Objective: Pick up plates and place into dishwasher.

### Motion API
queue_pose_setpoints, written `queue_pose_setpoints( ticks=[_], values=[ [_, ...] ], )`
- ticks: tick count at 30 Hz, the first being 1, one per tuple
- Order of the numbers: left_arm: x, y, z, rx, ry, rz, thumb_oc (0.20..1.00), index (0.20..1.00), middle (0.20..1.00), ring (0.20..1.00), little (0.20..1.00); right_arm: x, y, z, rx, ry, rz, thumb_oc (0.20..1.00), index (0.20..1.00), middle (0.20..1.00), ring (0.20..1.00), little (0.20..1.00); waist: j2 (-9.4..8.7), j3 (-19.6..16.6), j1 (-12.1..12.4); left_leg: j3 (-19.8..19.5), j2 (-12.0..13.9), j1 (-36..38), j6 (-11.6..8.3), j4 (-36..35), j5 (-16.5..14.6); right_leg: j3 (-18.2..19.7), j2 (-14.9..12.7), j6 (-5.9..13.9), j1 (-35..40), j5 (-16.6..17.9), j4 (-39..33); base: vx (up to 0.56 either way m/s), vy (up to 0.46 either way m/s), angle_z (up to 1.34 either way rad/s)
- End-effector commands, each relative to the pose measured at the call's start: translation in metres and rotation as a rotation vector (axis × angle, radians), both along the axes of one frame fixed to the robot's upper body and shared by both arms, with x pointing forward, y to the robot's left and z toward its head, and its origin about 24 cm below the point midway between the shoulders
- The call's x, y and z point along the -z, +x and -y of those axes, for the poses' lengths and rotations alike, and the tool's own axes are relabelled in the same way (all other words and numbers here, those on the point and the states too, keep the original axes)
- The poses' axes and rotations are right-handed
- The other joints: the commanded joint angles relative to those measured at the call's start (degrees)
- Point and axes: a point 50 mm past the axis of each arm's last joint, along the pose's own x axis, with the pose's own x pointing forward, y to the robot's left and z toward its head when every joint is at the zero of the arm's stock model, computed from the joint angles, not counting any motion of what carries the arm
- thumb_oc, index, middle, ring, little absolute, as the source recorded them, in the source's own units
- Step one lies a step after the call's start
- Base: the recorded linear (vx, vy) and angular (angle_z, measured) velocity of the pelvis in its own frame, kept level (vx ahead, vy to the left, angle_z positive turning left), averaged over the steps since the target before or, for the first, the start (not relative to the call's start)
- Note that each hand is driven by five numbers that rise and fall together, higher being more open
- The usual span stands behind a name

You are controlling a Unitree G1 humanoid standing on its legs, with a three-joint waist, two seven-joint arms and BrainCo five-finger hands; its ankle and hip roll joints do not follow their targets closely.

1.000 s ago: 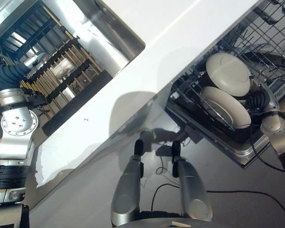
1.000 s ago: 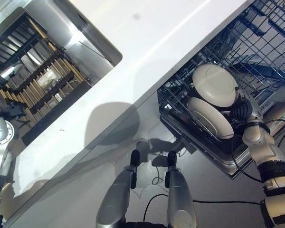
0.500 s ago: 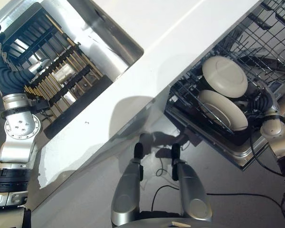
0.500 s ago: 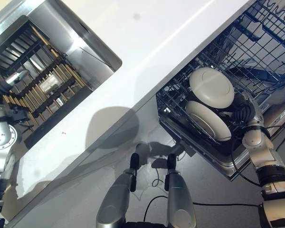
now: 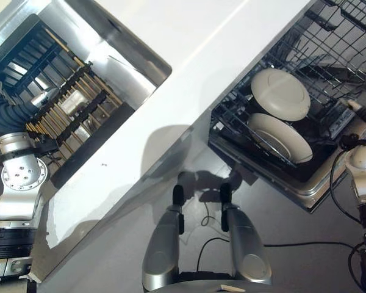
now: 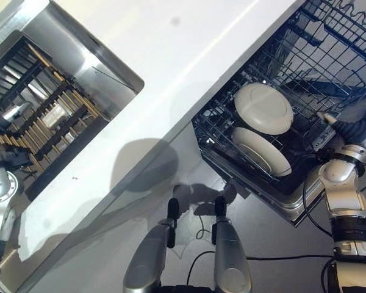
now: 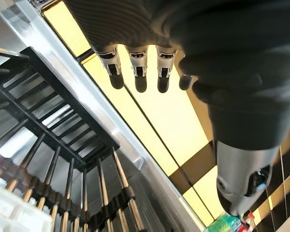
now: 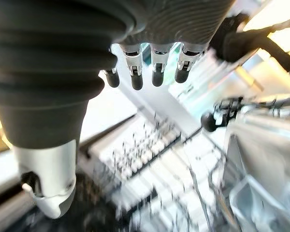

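Two cream plates stand on edge in the dishwasher's lower rack point(image 5: 329, 36), the upper plate point(image 5: 280, 93) just behind the lower plate point(image 5: 280, 137). My right hand point(image 6: 360, 129) hovers to the right of the plates, apart from them. Its fingers point(image 8: 154, 67) are straight and hold nothing. My left hand point(image 7: 135, 67) hangs over the black dish rack point(image 5: 67, 104) in the sink, fingers straight and empty.
A white countertop point(image 5: 189, 55) runs diagonally between the sink and the dishwasher. The steel sink wall point(image 5: 119, 58) borders the dish rack. The dishwasher's open door edge point(image 5: 305, 195) juts out below the plates. The wire rack has free slots behind the plates.
My right hand has drawn back to the right, away from the lower plate, which stays standing in the rack. The left arm has barely moved; the camera shifted a little.
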Motion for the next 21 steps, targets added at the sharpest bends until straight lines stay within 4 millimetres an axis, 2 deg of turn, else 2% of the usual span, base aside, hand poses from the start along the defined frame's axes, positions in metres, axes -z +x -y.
queue_pose_setpoints(
  ticks=[1,7,12,15,21],
  values=[
    [0.026,-0.004,0.018,0.054,-0.127,0.039,1.000,1.000,1.000,1.000,1.000,-0.036,-0.014,-0.005,-0.025,-0.103,0.155,1.000,1.000,1.000,1.000,1.000,1.68,-2.4,-3.0,-1.1,1.6,-4.0,0.35,4.3,0.9,-1.2,-2.0,1.29,-0.1,1.2,-2.7,0.02,0.091,-0.06],
    [0.041,-0.008,0.026,0.063,-0.172,0.030,1.000,1.000,1.000,1.000,1.000,-0.010,-0.027,-0.004,-0.017,0.107,0.269,1.000,1.000,1.000,1.000,1.000,3.56,-2.3,-4.5,0.5,1.3,-3.8,0.50,4.7,0.6,0.0,-2.5,1.10,-1.2,1.0,-2.2,-0.01,0.113,-0.08],
    [0.051,-0.006,0.037,0.091,-0.215,0.025,1.000,1.000,1.000,1.000,1.000,0.010,-0.024,-0.007,-0.045,0.269,0.297,1.000,1.000,1.000,1.000,1.000,5.60,-1.7,-5.5,1.5,0.7,-3.9,0.61,5.3,0.2,1.3,-3.5,1.00,-2.5,0.8,-1.3,-0.03,0.157,-0.09],
    [0.053,-0.003,0.043,0.110,-0.235,0.024,1.000,1.000,1.000,1.000,1.000,0.014,-0.020,-0.006,-0.043,0.333,0.334,1.000,1.000,1.000,1.000,1.000,6.81,-1.0,-5.8,2.1,0.1,-4.2,0.74,5.9,-0.2,2.0,-4.2,1.04,-3.4,0.8,-0.9,-0.04,0.164,-0.08],
    [0.054,0.002,0.053,0.136,-0.278,0.028,1.000,1.000,1.000,1.000,1.000,0.004,-0.005,-0.009,-0.115,0.351,0.343,1.000,1.000,1.000,1.000,1.000,8.89,0.2,-6.2,2.5,-1.3,-5.1,0.59,7.0,-0.7,3.4,-5.7,1.38,-4.6,1.2,-0.7,-0.04,0.151,-0.10]
  ],
)
